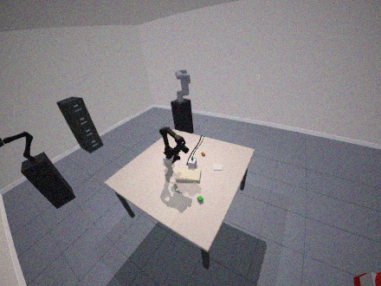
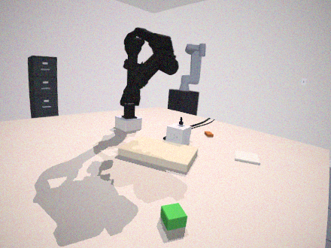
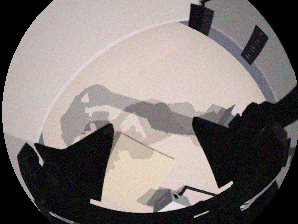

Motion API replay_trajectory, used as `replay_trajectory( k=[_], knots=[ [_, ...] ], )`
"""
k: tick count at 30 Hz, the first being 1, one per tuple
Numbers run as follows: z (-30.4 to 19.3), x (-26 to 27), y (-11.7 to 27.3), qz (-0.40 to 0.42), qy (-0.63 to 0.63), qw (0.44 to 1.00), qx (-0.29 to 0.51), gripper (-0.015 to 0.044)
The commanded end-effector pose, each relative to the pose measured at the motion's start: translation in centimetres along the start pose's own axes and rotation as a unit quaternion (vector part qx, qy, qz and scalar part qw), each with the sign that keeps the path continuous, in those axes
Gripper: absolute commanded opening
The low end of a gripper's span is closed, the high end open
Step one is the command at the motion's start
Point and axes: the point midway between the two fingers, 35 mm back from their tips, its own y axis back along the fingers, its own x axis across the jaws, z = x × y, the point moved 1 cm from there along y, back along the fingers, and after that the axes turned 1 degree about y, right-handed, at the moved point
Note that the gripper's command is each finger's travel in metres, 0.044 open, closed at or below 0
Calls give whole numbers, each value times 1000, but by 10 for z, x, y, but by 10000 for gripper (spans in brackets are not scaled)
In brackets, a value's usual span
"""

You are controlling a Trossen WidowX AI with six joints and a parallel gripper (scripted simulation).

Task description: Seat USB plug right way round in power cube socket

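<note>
Wide apart stand the two dark fingers of the hand (image 3: pixel 156 156), holding nothing, raised above the counter on the folded black arm (image 2: pixel 144 64). Largest below it is the pale, square-topped counter (image 1: pixel 143 191), then the flat cream rectangular slab (image 2: pixel 158 153) lying near its middle. Just behind the slab sits the small white power cube (image 2: pixel 177 134), and the black USB plug (image 2: pixel 180 121) stands upright in the socket on its top face, long axis vertical, with black cables (image 2: pixel 201 122) trailing away behind the cube. Which way round the plug faces is too small to tell. A thin white flat card (image 2: pixel 247 157) lies well to the cube's right, a bright green cube (image 2: pixel 174 216) sits near the front edge, and a small orange block (image 2: pixel 208 133) rests near the cables. No writing can be read anywhere.
</note>
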Motion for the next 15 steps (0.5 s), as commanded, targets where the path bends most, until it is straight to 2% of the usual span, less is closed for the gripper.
replay_trajectory(
  k=[1, 5, 8, 11, 15],
  knots=[
    [-1, 0, 0, 0, 9, 1000, 2, 426],
    [-19, 2, 7, 11, 181, 983, 34, 440],
    [-36, 2, 15, 30, 333, 941, 59, 440],
    [-53, 2, 22, 55, 476, 874, 79, 440],
    [-74, 1, 32, 96, 646, 751, 95, 440]
  ],
)
